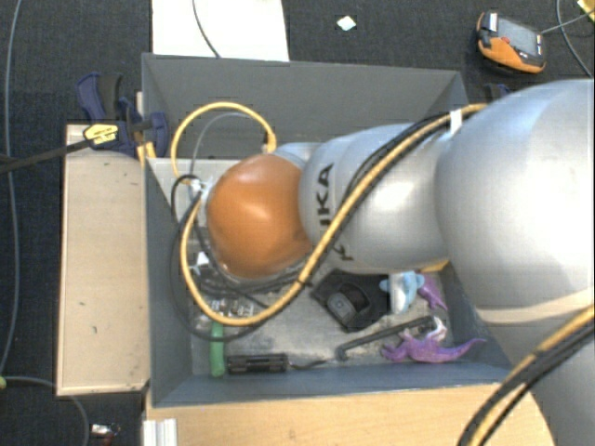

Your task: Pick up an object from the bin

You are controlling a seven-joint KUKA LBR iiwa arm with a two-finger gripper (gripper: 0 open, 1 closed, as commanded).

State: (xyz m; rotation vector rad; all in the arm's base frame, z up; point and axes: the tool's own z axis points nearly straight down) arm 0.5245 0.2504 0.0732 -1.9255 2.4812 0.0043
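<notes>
Orange dome cover [256, 214] half hides the gripper [221, 297], low over the left side of the grey metal bin [307, 86], near a green plastic stick [217, 353]; open or closed I cannot tell, so probably it is the descent, and next comes a firm closing.

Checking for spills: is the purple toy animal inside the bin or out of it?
Inside. The purple toy animal lies on the bin floor by the near wall, beside a black rod.

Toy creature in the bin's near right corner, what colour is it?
Purple; the toy creature shows best in the camera view.
</notes>
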